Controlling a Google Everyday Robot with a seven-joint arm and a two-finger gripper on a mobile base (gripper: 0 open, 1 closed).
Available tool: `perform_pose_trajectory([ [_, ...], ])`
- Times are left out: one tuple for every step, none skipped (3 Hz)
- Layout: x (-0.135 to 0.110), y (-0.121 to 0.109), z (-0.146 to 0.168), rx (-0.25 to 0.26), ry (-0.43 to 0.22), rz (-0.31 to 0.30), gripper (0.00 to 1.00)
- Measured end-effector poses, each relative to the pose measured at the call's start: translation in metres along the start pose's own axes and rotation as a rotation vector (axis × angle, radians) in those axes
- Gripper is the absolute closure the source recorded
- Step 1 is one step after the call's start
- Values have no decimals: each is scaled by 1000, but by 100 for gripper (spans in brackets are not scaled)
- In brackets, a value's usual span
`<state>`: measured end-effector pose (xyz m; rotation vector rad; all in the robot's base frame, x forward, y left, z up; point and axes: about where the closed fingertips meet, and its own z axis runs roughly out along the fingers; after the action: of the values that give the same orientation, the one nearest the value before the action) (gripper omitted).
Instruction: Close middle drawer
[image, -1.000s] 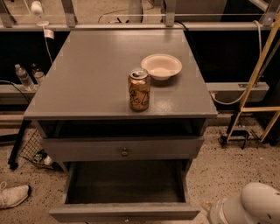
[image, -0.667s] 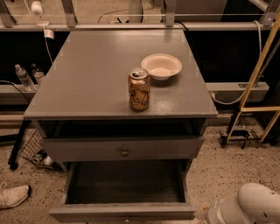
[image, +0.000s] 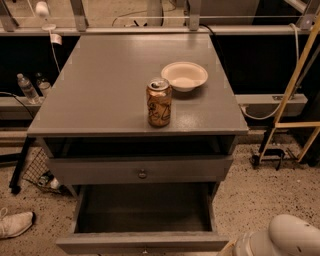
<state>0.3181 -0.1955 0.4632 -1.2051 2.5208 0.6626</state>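
The middle drawer (image: 142, 243) of the grey cabinet (image: 100, 85) is pulled far out at the bottom of the camera view. Its deep dark box (image: 145, 207) is open to view and looks empty. Its low flat front runs along the bottom edge, and the knob is cut off by the frame. Above it, a taller-fronted drawer (image: 90, 171) with a round knob (image: 142, 174) stands slightly out, with a dark gap over it. My gripper is out of view. Only a white rounded part of my arm (image: 287, 239) shows at the bottom right, right of the open drawer's front.
A brown drink can (image: 159, 102) and a white bowl (image: 184, 76) stand on the cabinet top. A yellow-framed stand (image: 295, 85) is on the right. A white shoe (image: 15, 223), a wire basket (image: 40, 172) and bottles (image: 27, 87) are on the left.
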Motion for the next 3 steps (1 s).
perform_pose_trajectory([
  [5, -5, 9, -5, -10, 7, 100],
  [5, -10, 19, -12, -12, 7, 100],
  [5, -11, 28, -4, -3, 4, 100],
])
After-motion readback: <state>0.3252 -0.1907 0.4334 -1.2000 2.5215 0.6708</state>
